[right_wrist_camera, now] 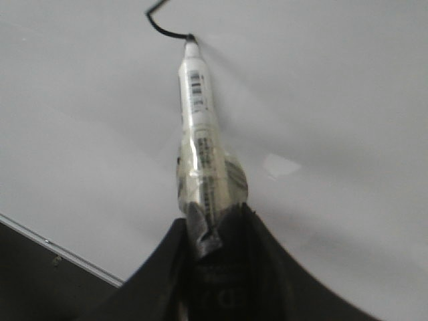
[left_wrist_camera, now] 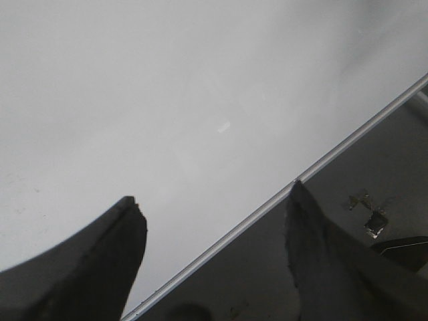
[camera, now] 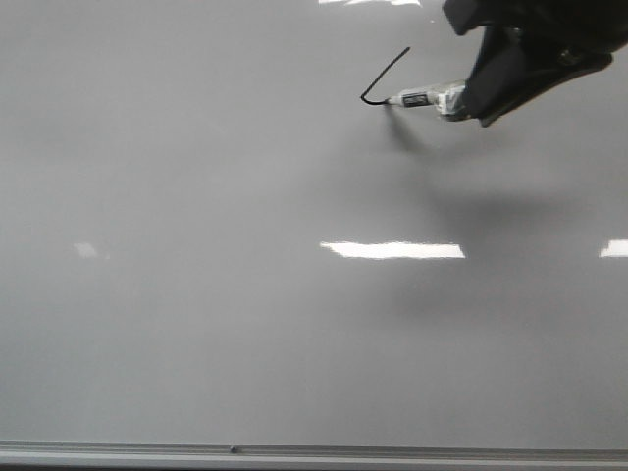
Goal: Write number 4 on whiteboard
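I have the right pincer clenched on a white marker, the barrel wrapped in clear tape where the jaws bite it, presumably so it cannot slip or twist under writing pressure; the marker sticks well out of the jaws, which I judge keeps the bulky black arm off the surface and leaves the tip visible to me. The tip is touching the whiteboard at the end of a short hooked corner; the number 4 is only begun, a thin black slanting stroke coming down from upper right to lower left, then turning toward the marker. It sits in the upper right part of the board in the front view, small against that large glossy surface; the bright white patches lower down are light reflections, not ink. I read this as the start of the crossbar, so the long upright stroke is not yet drawn; less than half done, in my judgement.

The left pincer is released, its two dark fingers spread wide with nothing between them; it hangs over the board's thin metal rim, well apart from the writing, likely parked there so it casts no shadow and blocks nothing.
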Motion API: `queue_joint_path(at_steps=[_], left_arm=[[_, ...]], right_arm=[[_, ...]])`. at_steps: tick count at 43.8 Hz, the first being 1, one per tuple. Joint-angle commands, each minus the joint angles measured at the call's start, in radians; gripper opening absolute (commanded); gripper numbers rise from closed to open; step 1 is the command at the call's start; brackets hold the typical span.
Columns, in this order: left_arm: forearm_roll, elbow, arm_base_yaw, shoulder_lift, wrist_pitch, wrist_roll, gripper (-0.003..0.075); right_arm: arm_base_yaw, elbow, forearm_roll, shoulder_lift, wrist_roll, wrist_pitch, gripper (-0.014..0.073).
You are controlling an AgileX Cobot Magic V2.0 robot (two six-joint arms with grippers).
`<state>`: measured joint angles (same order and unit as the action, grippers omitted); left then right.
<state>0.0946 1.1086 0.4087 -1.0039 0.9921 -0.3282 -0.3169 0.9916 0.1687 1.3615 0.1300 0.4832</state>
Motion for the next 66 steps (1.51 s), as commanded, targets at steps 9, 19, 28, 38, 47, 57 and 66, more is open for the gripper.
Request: queue_joint_path(at_steps=[9, 19, 28, 38, 47, 57, 66], left_arm=[[0.012, 0.024, -0.004, 0.012, -0.056, 0.009, 0.0440], [0.011, 0.024, -0.004, 0.012, -0.057, 0.009, 0.0440], [0.009, 0.024, -0.004, 0.012, -0.074, 0.009, 0.0440], [0.009, 0.024, -0.004, 0.012, -0.074, 0.009, 0.0440], [0.009, 0.024, -0.004, 0.012, -0.079, 0.009, 0.0440], [0.008, 0.024, -0.004, 0.012, -0.079, 0.007, 0.0440], [0.018, 0.024, 0.021, 0.012, -0.079, -0.021, 0.0440]], right_arm=[[0.089, 0.034, -0.029, -0.055, 0.008, -0.005, -0.0068], [0.005, 0.034, -0.027, -0.106, 0.008, -0.061, -0.0068], [-0.019, 0.034, -0.028, -0.067, 0.008, -0.149, -0.0068], [0.009, 0.034, -0.028, -0.024, 0.008, -0.153, -0.0068], [-0.031, 0.027, -0.009, 0.076, 0.017, 0.069, -0.0068], [-0.050, 0.013, -0.009, 0.094, 0.061, 0.119, -0.0068], [-0.050, 0.013, -0.009, -0.074, 0.099, 0.173, -0.0068]])
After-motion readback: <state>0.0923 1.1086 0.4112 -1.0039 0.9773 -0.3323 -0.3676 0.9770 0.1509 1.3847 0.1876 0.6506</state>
